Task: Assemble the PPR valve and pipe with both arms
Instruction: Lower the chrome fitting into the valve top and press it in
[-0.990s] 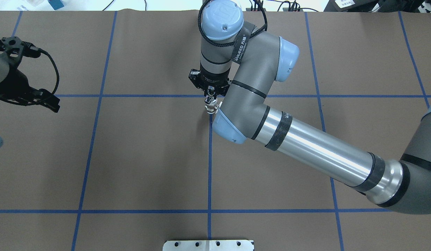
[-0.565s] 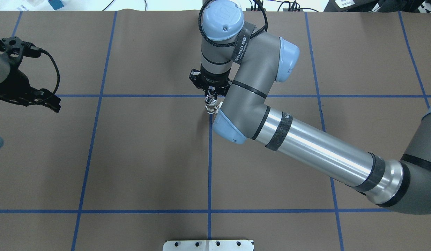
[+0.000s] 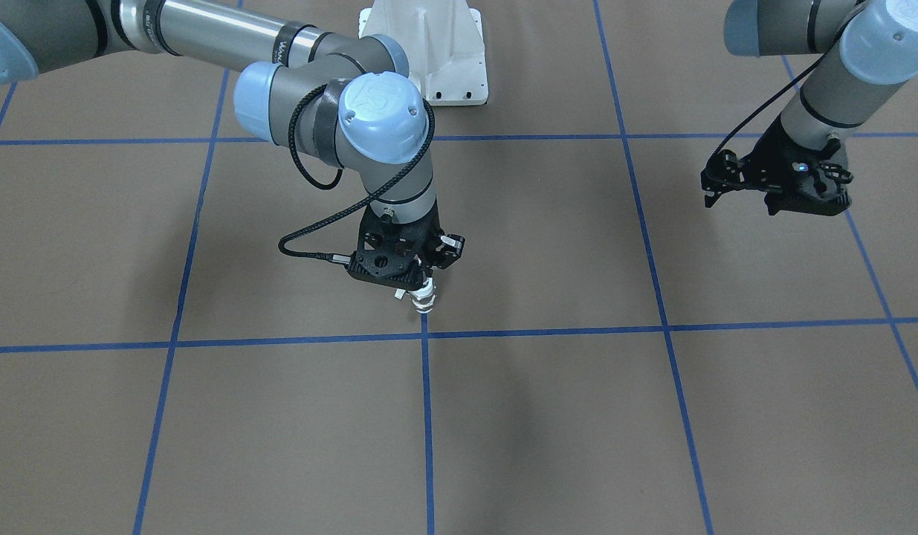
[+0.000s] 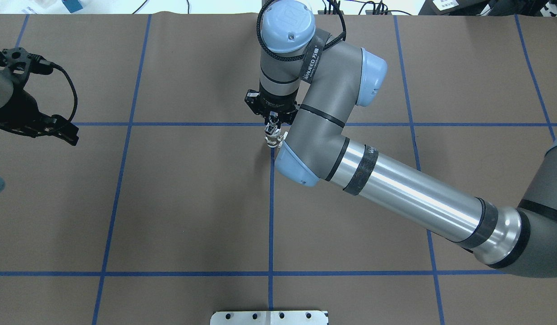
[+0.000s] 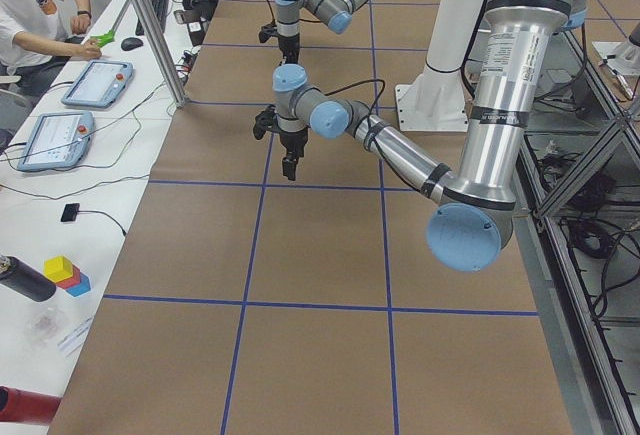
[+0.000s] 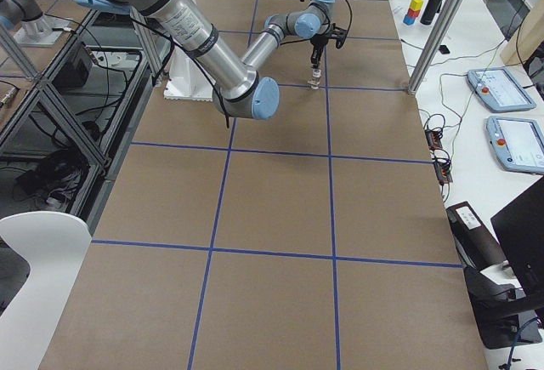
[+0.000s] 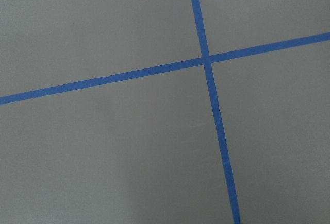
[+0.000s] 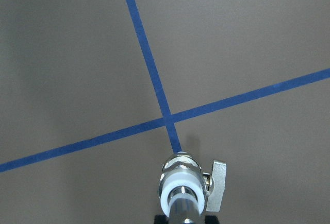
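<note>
While the right gripper (image 3: 420,285) clamps the PPR valve (image 3: 426,299) at mid-worktop, the valve seems light, rigid and slick (metal rings), so grip its white body. The left gripper (image 3: 763,195) hangs spread.

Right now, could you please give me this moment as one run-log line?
right gripper: jaws shut on PPR valve, upright by tape cross | left gripper: empty, aside

The right arm (image 4: 404,189) and left arm (image 3: 815,104) are finished grey and silver, capped light blue; black cable (image 3: 314,254) and white-lettered strap (image 4: 310,56) are fitted.
</note>
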Robot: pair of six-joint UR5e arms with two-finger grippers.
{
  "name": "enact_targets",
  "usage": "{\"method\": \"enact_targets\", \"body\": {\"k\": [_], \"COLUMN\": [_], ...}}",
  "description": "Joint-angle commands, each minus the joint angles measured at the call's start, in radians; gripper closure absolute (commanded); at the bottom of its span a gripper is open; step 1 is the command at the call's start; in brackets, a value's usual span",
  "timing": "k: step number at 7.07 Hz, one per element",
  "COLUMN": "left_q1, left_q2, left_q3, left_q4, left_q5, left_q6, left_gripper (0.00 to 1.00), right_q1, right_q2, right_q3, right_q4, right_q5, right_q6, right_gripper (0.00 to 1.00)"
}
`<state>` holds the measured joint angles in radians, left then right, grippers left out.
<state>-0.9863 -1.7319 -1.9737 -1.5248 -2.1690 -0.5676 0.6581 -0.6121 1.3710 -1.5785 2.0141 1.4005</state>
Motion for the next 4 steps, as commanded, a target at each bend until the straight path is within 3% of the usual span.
{"method": "enact_targets", "body": {"k": [1,4], "left_q1": [-0.002,-0.002], "left_q2": [0.0,0.0], "left_q3": [-0.002,-0.005], "left_q4": [0.002,0.002], "left_q5": [0.0,-0.002], "left_q6": [0.0,0.0], "left_gripper": [0.01,0.01], "right_q1": [0.0,0.0], "right_q2": [0.0,0.0], "right_q3": [-0.001,-0.001], "right_q4": [0.0,0.0], "right_q5": [-0.003,-0.003], "right_q6": [0.0,0.002], "right_gripper": [0.62,0.45]}}
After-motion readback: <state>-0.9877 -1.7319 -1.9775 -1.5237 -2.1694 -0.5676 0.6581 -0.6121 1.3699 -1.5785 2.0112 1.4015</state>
